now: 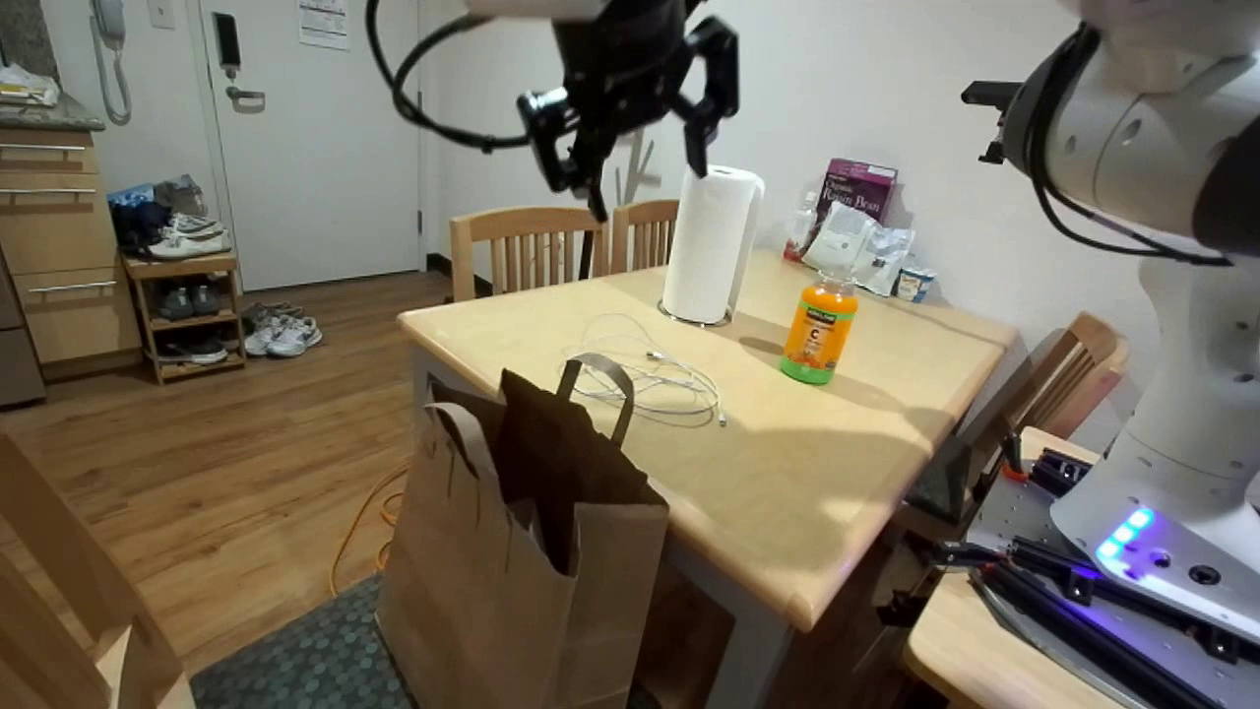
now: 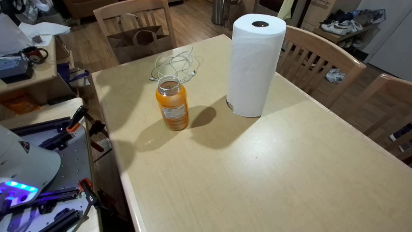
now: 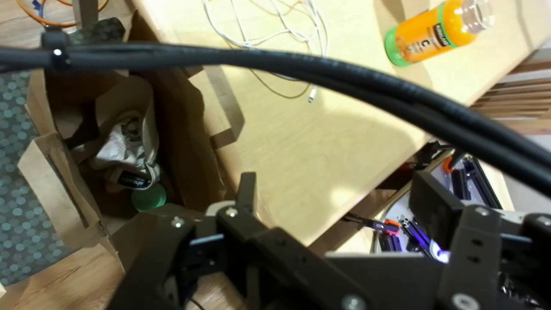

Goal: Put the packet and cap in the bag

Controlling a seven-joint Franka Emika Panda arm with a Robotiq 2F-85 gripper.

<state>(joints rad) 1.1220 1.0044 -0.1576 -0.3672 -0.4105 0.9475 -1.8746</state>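
The brown paper bag (image 1: 492,591) stands upright with its top open beside the table; it also shows behind the table in an exterior view (image 2: 140,48). In the wrist view I look down into the bag (image 3: 189,142). The whitish packet (image 3: 125,148) lies inside it, with a dark label showing. The packet does not show in any other view. My gripper (image 1: 647,189) is open and empty, high above the table and bag. Its spread fingers also show in the wrist view (image 3: 333,183), with nothing between them.
The cap, a green round lid (image 3: 148,198), lies in the bag near the packet. An orange bottle (image 1: 819,330), a tall paper-towel roll (image 1: 714,246) and a coiled white cable (image 1: 650,379) are on the table (image 2: 273,180). Wooden chairs (image 2: 322,61) stand around it.
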